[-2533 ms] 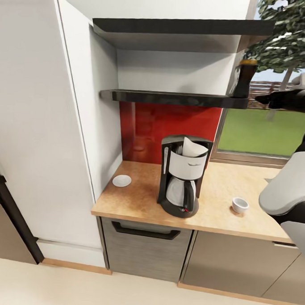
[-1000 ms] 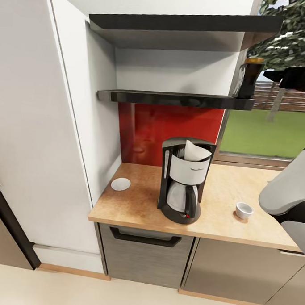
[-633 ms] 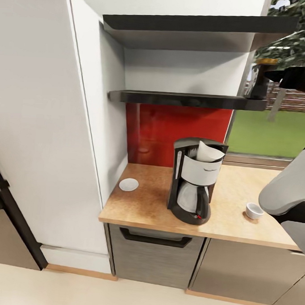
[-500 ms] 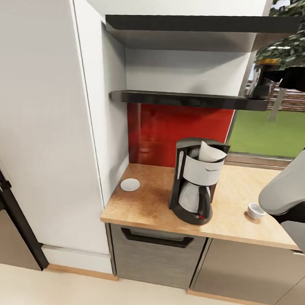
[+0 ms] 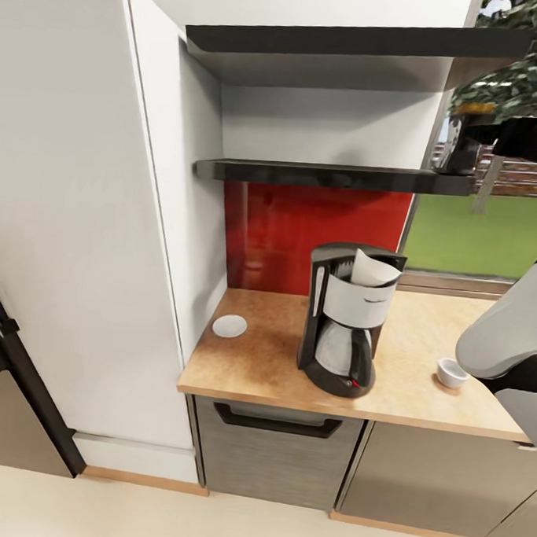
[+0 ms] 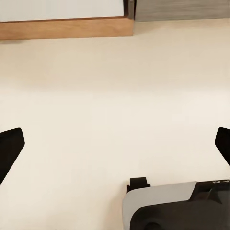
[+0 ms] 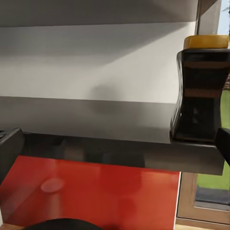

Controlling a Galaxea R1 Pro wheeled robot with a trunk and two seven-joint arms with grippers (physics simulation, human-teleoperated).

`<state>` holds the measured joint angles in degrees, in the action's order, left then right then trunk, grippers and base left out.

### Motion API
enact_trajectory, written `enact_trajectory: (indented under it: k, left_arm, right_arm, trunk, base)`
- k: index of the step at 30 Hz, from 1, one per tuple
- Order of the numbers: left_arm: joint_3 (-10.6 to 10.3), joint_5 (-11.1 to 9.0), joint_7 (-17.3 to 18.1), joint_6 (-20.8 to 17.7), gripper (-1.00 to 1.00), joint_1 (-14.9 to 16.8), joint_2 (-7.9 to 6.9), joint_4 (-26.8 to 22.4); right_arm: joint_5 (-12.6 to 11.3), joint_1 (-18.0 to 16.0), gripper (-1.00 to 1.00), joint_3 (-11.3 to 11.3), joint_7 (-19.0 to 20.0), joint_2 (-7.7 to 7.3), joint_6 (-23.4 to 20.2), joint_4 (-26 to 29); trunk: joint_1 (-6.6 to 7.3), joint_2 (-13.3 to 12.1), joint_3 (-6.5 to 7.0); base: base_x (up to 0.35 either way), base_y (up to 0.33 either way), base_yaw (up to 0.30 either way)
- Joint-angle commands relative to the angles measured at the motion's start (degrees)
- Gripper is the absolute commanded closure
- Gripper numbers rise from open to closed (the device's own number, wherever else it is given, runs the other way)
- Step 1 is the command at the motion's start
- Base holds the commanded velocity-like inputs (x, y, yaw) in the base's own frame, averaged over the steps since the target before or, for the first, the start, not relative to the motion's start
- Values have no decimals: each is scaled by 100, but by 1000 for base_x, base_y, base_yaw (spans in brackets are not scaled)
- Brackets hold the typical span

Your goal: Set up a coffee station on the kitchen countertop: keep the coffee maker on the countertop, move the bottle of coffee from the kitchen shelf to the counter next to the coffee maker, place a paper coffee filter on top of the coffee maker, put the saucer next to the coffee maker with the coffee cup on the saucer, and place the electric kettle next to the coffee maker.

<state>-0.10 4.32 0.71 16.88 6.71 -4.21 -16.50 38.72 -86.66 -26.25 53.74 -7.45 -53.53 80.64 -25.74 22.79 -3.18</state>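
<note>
Now the step in hand is fetching the coffee jar (image 7: 200, 88) from the right end of the lower black shelf (image 5: 328, 176): the right gripper (image 7: 115, 139), fingers spread empty, looks to need shifting onto the jar before closing.

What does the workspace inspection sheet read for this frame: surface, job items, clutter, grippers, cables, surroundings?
Surface: kitchen countertop, wood-toned, over grey cabinet fronts.
Job's things: coffee maker upright on the countertop, paper coffee filter in its top; saucer near the wall end, bare; coffee cup apart, on the maker's other side; bottle of coffee standing at the end of the kitchen shelf.
Clutter: nothing seen.
Grippers: right gripper open, facing the shelf, bottle not between its fingers; left gripper open above the floor.
Cables: nothing seen.
Surroundings: red backsplash, window with lawn, white tall cabinet.
</note>
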Motion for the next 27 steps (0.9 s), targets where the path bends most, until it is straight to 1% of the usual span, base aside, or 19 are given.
enact_trajectory:
  k: [1,6,18,24,27]
  left_arm:
    - [1,47,0,19,-100,6,-1,4]
    - [1,51,0,17,-100,6,2,4]
    - [1,51,0,17,-100,6,2,5]
    - [1,51,6,17,-100,6,6,6]
    - [-6,51,3,17,-100,6,8,6]
  right_arm:
    - [63,-9,-100,-4,58,-7,-17,4]
    - [109,-9,-100,-3,50,-18,-17,-10]
    - [144,-9,-100,-3,24,-20,-15,-39]
    - [159,-9,-100,-5,23,-38,-17,-33]
    - [222,-9,-100,-3,23,-55,-12,-35]
  trunk:
    - [-4,13,-14]
    - [-4,13,-14]
    - [-4,13,-14]
    - [-4,13,-14]
    - [-4,13,-14]
  base:
    - [132,0,0]
    - [145,0,0]
    - [19,0,0]
    - [159,-8,0]
    - [126,-10,0]
